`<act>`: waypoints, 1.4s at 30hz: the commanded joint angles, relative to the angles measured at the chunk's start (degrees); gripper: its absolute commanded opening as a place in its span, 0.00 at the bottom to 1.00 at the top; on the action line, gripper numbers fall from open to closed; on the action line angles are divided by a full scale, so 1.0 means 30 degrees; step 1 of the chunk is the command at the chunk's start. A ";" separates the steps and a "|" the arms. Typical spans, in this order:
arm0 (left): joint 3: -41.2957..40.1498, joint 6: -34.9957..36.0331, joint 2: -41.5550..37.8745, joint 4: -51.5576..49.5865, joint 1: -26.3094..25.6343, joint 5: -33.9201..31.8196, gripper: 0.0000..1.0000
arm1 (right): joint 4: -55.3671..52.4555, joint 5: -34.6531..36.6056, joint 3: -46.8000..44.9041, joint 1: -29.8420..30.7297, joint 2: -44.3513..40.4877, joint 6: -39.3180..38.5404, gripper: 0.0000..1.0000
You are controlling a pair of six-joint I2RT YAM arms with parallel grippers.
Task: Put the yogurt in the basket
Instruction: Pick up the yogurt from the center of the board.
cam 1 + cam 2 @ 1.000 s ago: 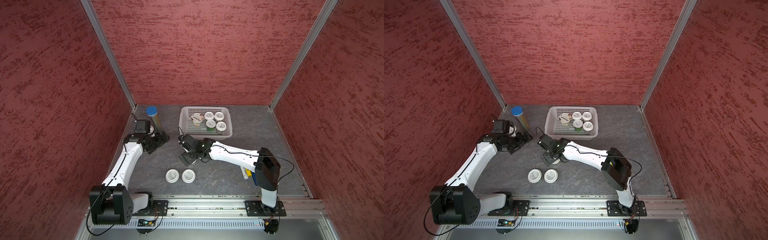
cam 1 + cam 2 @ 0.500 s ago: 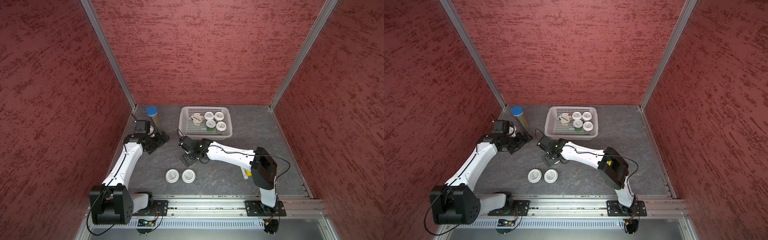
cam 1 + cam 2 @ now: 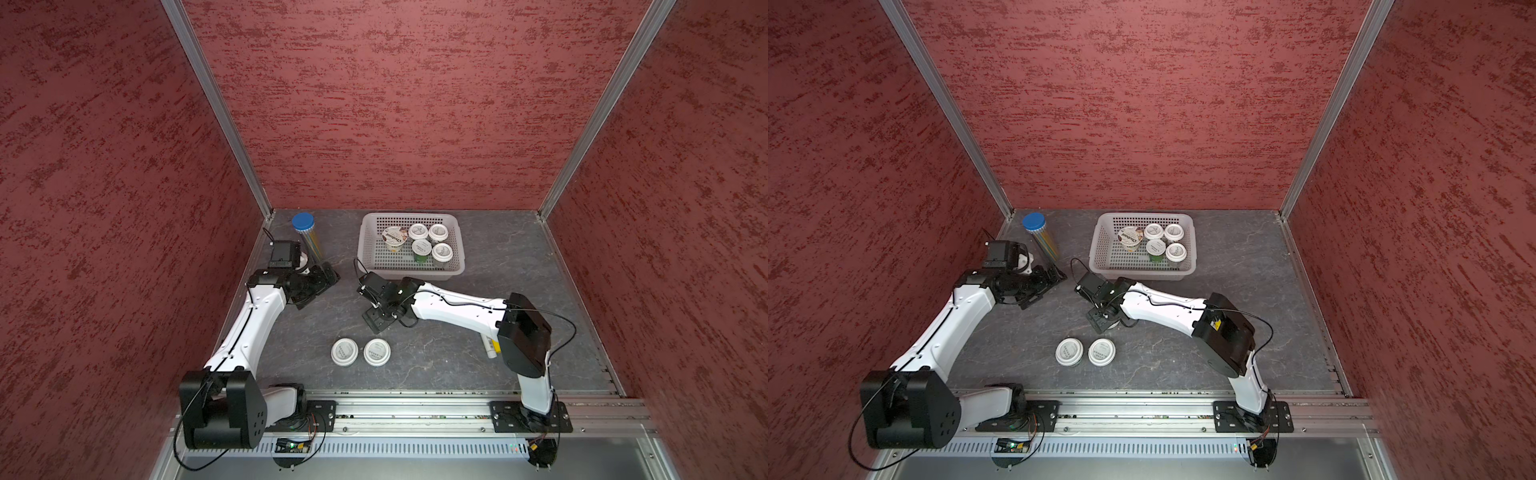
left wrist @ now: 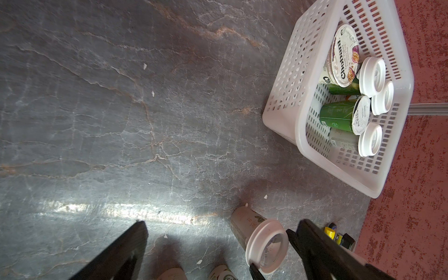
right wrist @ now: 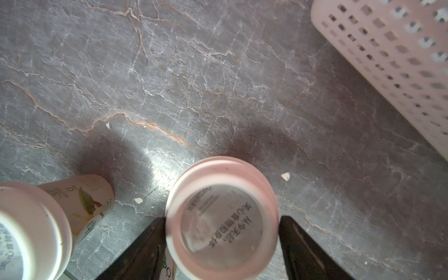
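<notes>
The pale mesh basket [image 3: 409, 215] stands at the back and holds the Chobani cup [image 3: 392, 239] and several white-lidded yogurt cups [image 3: 441, 252]. Two more yogurt cups [image 3: 344, 352] [image 3: 376, 352] stand side by side near the front. My right gripper [image 3: 379, 322] reaches down over another yogurt cup [image 5: 218, 184], which stands upright on the table. That gripper [image 5: 219, 220] is open, with a finger close on either side of the lid; the lid hides any contact. My left gripper [image 4: 223, 221] is open and empty at the back left.
A tall clear tube with a blue cap [image 3: 305, 232] stands right behind the left gripper. A white and yellow marker [image 3: 490, 349] lies by the right arm's elbow. Red walls close in the table on three sides.
The right gripper's fingers have drawn closer together around the cup, and the right arm's elbow has shifted a little to the left. The left arm has not moved.
</notes>
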 commanded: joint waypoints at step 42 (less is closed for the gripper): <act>0.3653 -0.0354 0.3378 0.0487 -0.2137 -0.0475 1.00 | -0.3204 0.3084 0.7787 -0.3858 -0.0726 -0.2478 0.71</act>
